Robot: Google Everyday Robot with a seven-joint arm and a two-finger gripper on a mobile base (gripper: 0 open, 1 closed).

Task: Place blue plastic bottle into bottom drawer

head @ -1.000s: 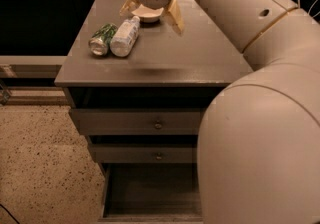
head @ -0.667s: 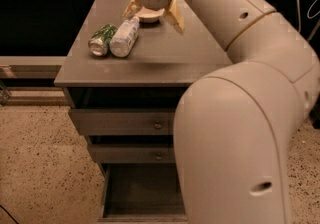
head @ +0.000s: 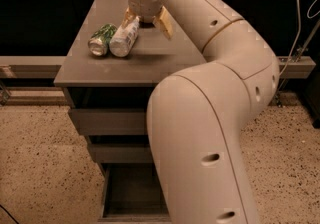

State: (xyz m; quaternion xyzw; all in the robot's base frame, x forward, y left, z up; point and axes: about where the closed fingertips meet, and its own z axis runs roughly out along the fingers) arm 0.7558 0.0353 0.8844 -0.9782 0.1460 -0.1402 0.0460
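The blue plastic bottle (head: 125,37) lies on its side on the grey cabinet top (head: 150,63), pale label and white cap, touching a green patterned can (head: 101,39) on its left. My gripper (head: 146,22) hangs over the back of the cabinet top, just right of the bottle's far end. It is open and empty, with tan fingers (head: 164,22) spread; the left finger is close to the bottle. The bottom drawer (head: 131,190) stands pulled out at the foot of the cabinet, its dark inside showing, with its right part hidden by my arm.
Two shallower drawers (head: 107,120) sit shut above the bottom one. My large white arm (head: 210,133) fills the right half of the view. A speckled floor (head: 40,168) lies to the left. A metal rail (head: 30,60) and dark panels run behind the cabinet.
My arm's elbow has swung left and closer to the camera, covering more of the drawers. The gripper has moved down; the bottle and can stay about where they were.
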